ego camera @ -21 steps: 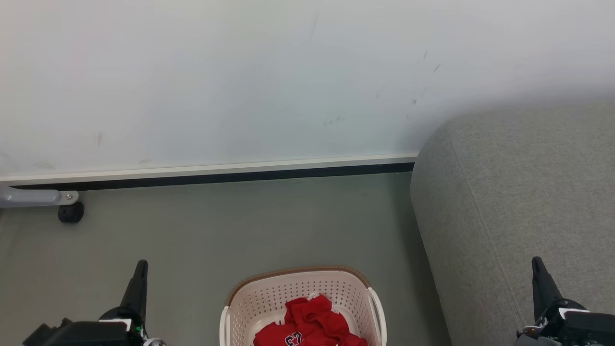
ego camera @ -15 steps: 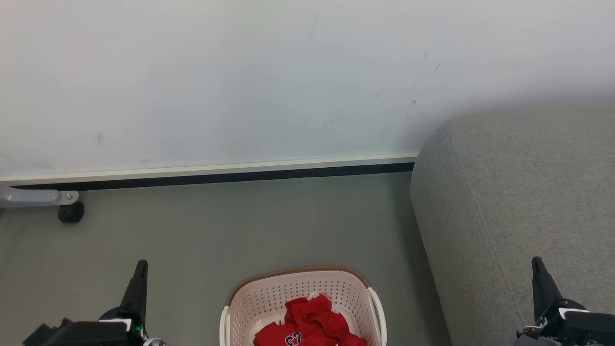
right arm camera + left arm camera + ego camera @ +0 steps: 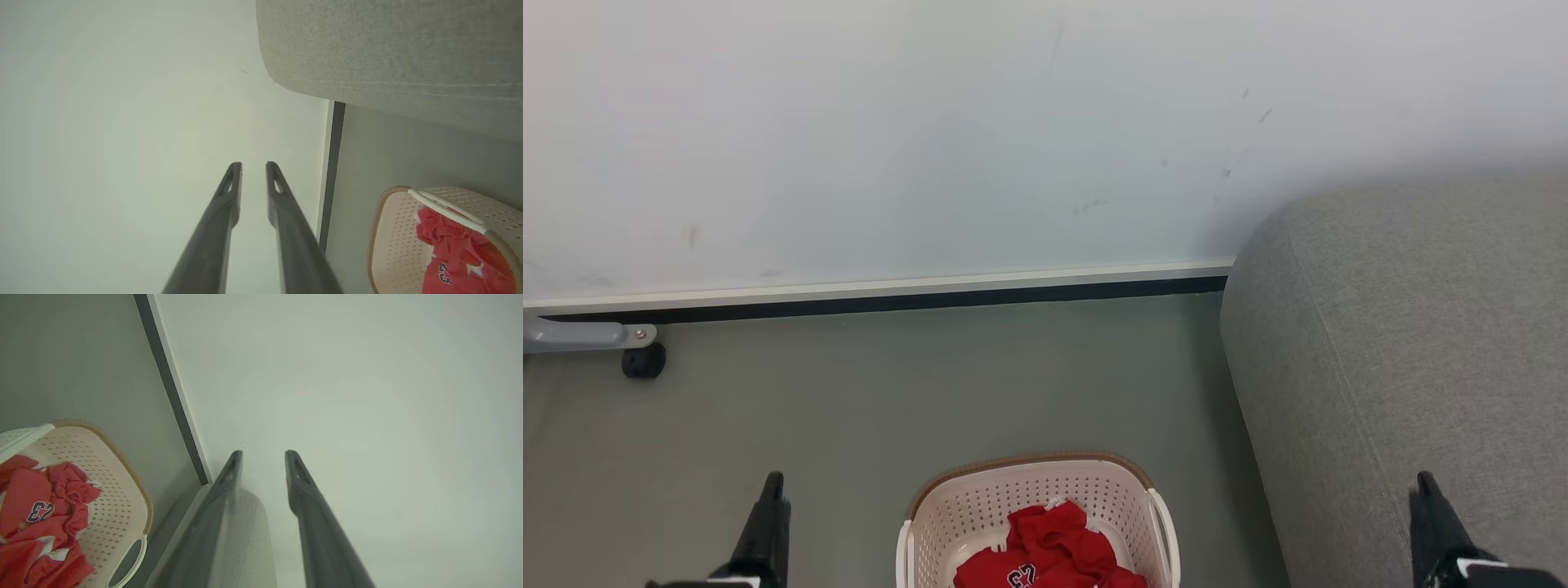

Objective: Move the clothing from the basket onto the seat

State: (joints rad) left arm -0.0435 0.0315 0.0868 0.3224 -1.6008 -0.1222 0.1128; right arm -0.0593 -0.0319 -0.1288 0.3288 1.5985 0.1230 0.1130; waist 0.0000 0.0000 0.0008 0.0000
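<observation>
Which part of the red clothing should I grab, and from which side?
Grip the clothing by its bunched-up ridge, the highest part, near the far wall of the basket. Come straight down from above: the basket walls ring the pile, so a sideways approach is likely blocked. The crumpled ridge gives something to pinch; the flat numbered panel offers less.

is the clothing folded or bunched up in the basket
Bunched up: the red clothing lies in crumpled folds inside the basket, not folded flat.
</observation>
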